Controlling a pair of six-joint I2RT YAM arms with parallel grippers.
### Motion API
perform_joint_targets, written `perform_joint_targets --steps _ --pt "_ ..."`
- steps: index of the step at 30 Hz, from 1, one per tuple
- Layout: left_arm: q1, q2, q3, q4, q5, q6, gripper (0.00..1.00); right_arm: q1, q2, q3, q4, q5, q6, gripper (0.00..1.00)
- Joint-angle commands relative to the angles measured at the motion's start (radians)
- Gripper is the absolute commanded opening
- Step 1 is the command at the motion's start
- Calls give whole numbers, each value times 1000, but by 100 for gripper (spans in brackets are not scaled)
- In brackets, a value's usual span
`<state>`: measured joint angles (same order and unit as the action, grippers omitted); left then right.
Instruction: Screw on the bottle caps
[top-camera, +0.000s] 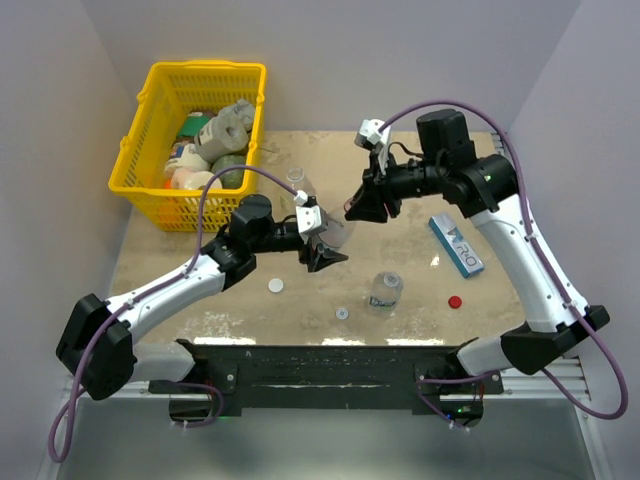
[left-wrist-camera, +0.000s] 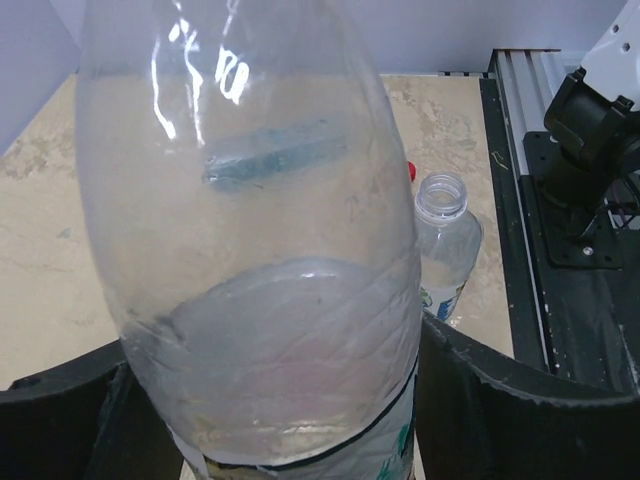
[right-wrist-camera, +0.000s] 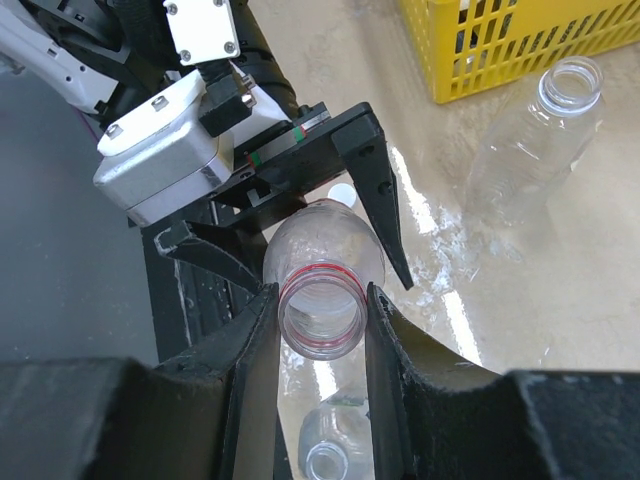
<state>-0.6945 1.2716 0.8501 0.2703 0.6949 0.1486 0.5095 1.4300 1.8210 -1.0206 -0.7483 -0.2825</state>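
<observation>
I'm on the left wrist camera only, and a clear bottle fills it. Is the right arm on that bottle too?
Observer: Yes. The right gripper is shut on the neck of the clear bottle, just under its red-ringed mouth.
Operator: Is a cap on it?
Observer: No. The right wrist view looks straight into the mouth, and it is open and uncapped.
Operator: Where is the white cap?
Observer: The white cap lies on the table, to the left of the left gripper and nearer the arm bases.
</observation>
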Motion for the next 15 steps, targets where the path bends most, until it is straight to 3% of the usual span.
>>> perform_joint_targets --steps 1,9,10,11,12,14,15 --pt "-2 -14 -9 46 2 6 71 1 -37 -12 51 -17 32 0" --pt "-2 -26 -40 44 -1 2 50 3 -43 -23 59 7 54 1" --pt "-2 -25 -42 47 -5 2 47 1 -43 -22 51 12 51 7" --pt "-2 -26 -46 47 -8 3 40 1 -43 -14 41 21 46 30" --pt "-3 -29 -48 47 -12 5 36 3 -42 16 30 70 42 42" --pt "-2 -40 -55 41 -20 6 36 1 -42 69 -31 140 8 60" --pt "-2 -43 -62 41 -26 8 36 0 -49 121 -54 214 -12 62"
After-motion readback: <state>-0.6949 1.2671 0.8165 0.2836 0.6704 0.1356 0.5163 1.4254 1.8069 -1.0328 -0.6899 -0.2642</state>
